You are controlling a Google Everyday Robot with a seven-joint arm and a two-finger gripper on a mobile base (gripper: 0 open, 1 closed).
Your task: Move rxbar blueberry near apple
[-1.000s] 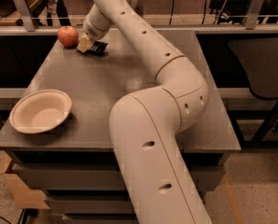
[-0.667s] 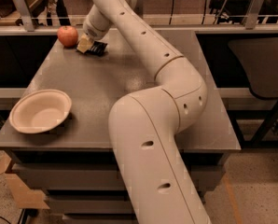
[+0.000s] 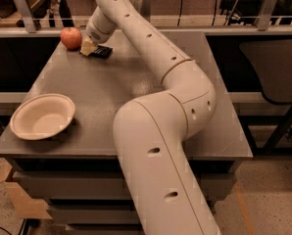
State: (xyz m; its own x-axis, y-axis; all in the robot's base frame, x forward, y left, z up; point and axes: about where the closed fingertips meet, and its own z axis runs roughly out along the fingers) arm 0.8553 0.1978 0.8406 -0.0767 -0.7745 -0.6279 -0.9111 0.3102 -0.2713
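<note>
The red apple (image 3: pixel 71 37) sits at the far left corner of the grey table (image 3: pixel 136 77). Just right of it is my gripper's pale yellow finger (image 3: pixel 88 47), and a small dark navy bar, the rxbar blueberry (image 3: pixel 102 52), lies on the table at the finger's right side. My gripper (image 3: pixel 95 43) is at the end of the long white arm, low over the table at the bar and about a hand's width right of the apple. The arm's wrist hides most of it.
A pale round bowl (image 3: pixel 42 116) stands at the table's near left corner. My white arm (image 3: pixel 160 131) crosses the middle of the table from the front. A railing (image 3: pixel 185 21) runs behind the table and a dark chair (image 3: pixel 278 67) stands at right.
</note>
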